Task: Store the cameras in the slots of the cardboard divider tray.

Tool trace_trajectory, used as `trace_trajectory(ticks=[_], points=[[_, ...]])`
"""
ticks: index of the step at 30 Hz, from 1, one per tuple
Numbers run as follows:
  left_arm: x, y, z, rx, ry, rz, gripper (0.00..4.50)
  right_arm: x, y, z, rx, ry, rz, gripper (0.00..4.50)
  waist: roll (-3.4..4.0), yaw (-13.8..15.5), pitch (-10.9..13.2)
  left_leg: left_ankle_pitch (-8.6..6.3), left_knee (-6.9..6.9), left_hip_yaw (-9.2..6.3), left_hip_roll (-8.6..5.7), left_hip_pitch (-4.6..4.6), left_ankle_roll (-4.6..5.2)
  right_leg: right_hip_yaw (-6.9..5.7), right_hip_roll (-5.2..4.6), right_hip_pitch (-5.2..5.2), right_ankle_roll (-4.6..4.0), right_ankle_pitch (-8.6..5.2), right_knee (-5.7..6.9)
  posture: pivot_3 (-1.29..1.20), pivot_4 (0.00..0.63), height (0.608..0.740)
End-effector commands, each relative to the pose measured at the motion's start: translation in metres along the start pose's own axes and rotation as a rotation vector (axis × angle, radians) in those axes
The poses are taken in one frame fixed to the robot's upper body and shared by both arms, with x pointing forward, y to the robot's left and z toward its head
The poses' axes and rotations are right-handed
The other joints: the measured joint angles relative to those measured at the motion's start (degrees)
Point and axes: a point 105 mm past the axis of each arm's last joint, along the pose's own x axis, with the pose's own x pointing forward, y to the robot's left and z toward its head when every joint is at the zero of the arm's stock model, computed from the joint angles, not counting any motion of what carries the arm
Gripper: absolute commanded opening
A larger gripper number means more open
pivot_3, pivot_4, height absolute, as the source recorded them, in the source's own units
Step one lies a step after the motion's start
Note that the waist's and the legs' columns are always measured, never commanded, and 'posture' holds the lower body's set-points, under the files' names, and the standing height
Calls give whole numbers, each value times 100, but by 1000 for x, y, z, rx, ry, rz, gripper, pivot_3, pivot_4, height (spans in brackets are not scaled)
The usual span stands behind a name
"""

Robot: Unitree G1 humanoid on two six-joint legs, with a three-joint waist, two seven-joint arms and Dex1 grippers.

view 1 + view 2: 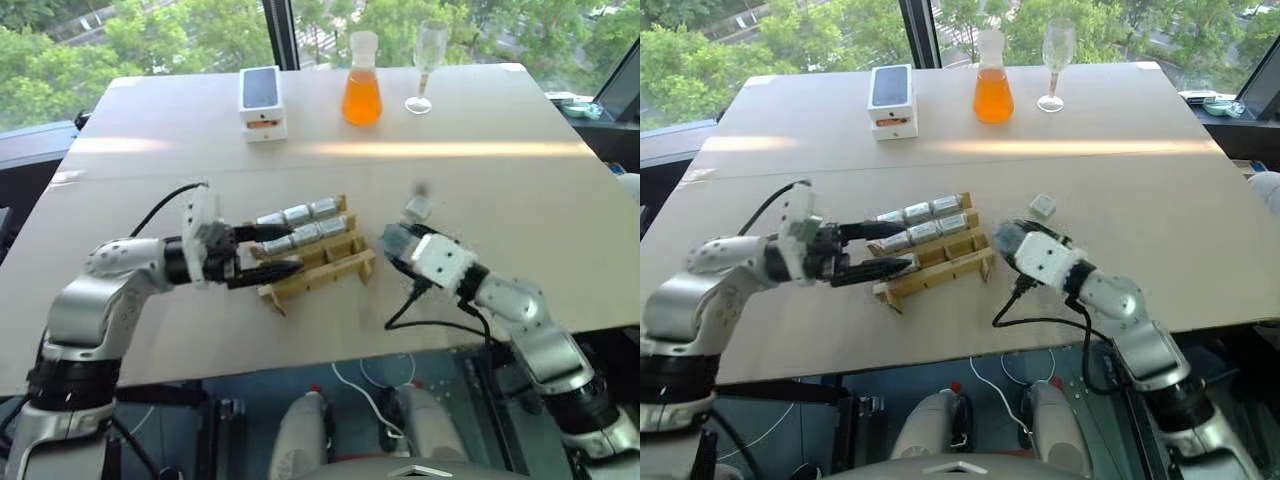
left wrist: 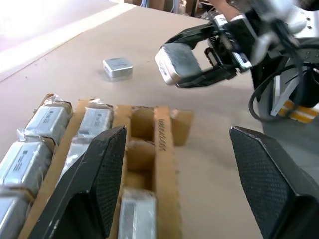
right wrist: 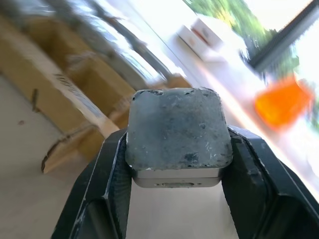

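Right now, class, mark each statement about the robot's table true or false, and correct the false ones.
1. The right gripper holds a camera. True.
2. The left gripper holds a camera. False: its fingers are open and hold nothing, beside the tray.
3. One camera lies loose on the table. True.
4. Every tray slot is filled. False: some slots in the near row are empty.
5. The flask holds blue liquid. False: it is orange.

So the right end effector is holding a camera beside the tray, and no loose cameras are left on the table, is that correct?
Not quite: the right end effector does hold a camera beside the tray, but the left wrist view shows one loose camera on the table.
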Motion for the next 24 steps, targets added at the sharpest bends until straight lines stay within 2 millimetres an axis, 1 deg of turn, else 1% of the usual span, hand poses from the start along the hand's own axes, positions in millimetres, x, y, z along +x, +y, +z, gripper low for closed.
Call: trace_trajectory(ticks=[1,2,4,5,6,10,13,16,24], points=[[16,16,12,1,24,37,3396,15,-7,23,-283,-132,108,1961,-3,-6,1,4,2,0,1,-1,-7,0,0,0,0,0,0,0,150,740],[21,19,16,8,21,31,3396,19,-10,25,-336,-146,130,1961,-3,-7,1,13,6,3,1,0,-22,4,0,1,-2,1,1,0,150,740],[36,24,29,-36,-1,13,3396,33,-13,30,-494,-169,195,1961,-5,-4,2,14,14,5,4,-6,-24,4,-1,0,-9,5,1,0,150,740],[40,25,31,-48,-2,4,3396,36,-13,31,-531,-174,213,1961,-6,-4,3,14,24,5,4,-12,-24,4,-1,-2,-13,8,3,0,150,740],[43,22,32,-53,8,-30,3396,40,-12,31,-583,-182,238,1961,-7,-5,2,14,29,4,5,-19,-24,2,-2,-5,-18,11,2,0,150,740],[48,15,24,-32,123,-128,3396,46,-8,28,-710,-210,333,1961,-6,-9,3,13,34,10,4,-23,-25,4,-11,-5,-24,14,1,0,150,740],[47,13,18,6,208,-186,3396,51,-12,29,-751,-225,351,1961,-6,-7,4,13,41,10,3,-29,-24,2,-13,-8,-24,14,4,0,150,740],[48,15,12,34,260,-215,3396,54,-13,30,-776,-248,361,1961,-5,-5,4,13,56,8,3,-29,-24,1,-13,-7,-24,14,14,0,150,740],[51,15,13,42,268,-266,3396,54,-11,31,-788,-273,376,1961,-5,-3,4,13,61,8,5,-30,-24,2,-16,-6,-25,14,18,0,150,740]])
